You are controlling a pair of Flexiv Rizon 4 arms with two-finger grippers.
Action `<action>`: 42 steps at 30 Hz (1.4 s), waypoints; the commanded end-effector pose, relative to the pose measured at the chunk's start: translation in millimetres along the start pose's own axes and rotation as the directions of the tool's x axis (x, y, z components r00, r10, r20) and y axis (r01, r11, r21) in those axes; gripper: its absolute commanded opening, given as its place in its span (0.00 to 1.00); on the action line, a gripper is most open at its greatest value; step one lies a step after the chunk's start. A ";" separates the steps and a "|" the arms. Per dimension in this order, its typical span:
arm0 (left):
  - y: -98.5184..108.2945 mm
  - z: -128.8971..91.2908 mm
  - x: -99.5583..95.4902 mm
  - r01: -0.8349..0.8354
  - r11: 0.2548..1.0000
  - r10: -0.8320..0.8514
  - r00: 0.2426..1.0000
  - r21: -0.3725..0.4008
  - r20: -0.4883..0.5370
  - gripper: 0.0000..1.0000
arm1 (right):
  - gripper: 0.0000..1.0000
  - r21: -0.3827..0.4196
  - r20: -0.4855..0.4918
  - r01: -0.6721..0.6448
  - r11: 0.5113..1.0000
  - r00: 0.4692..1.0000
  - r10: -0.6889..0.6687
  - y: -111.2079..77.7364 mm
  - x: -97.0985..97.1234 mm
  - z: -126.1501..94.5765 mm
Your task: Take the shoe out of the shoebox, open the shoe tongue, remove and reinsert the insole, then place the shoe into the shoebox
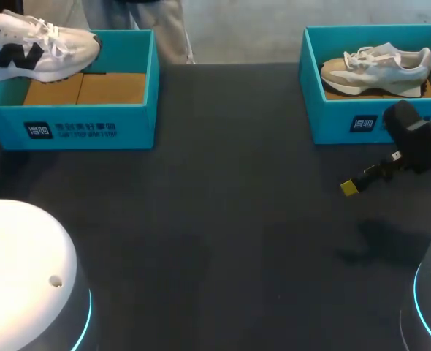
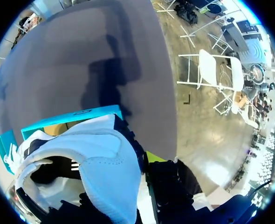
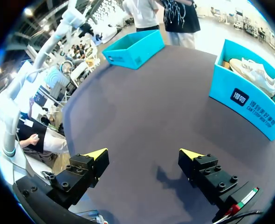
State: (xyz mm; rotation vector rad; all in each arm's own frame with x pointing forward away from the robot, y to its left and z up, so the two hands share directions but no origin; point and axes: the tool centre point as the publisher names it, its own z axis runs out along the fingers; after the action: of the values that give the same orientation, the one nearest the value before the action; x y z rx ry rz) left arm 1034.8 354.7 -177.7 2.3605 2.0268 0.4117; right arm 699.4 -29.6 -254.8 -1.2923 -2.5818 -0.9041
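Above the left shoebox point(image 1: 77, 128), our left gripper point(image 2: 128, 172) clamps the white sneaker point(image 2: 100, 154); our right gripper point(image 3: 143, 154), fingers apart, hovers well apart.

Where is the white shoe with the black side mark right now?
In the head view the white shoe is at the far left, over the back edge of the left shoebox, its toe pointing toward the middle.

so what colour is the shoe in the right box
Beige and white; the shoe shows best in head view.
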 end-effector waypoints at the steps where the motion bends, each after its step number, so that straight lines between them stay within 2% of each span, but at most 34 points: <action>1: 23.2 11.1 -2.7 -0.014 0.999 0.013 1.000 0.034 0.008 0.00 | 1.00 0.000 0.001 0.000 1.000 1.000 0.000 -0.5 0.3 0.4; 14: 48.7 41.7 -39.6 -0.029 0.999 0.028 1.000 0.040 0.011 0.00 | 1.00 0.000 0.001 0.000 1.000 1.000 0.000 -0.5 0.3 0.4; 19: 54.8 53.9 -47.7 -0.026 0.999 0.025 0.999 0.043 0.029 0.00 | 1.00 0.000 0.001 0.000 1.000 1.000 0.000 -0.5 0.3 0.4; 31: 43.4 93.7 -54.7 -0.068 0.995 0.064 0.996 0.067 0.061 0.00 | 1.00 0.000 0.001 0.000 1.000 1.000 0.000 -0.5 0.3 0.4; 42: 26.2 112.9 -65.8 -0.093 0.993 0.090 0.995 0.078 0.051 0.00 | 1.00 0.000 0.001 0.000 1.000 1.000 0.000 -0.5 0.3 0.4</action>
State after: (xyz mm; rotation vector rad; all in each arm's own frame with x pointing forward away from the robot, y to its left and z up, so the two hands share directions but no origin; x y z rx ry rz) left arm 1078.3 306.5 -291.8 2.4966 1.9631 0.2638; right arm 699.4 -29.7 -254.8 -1.2924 -2.5818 -0.9040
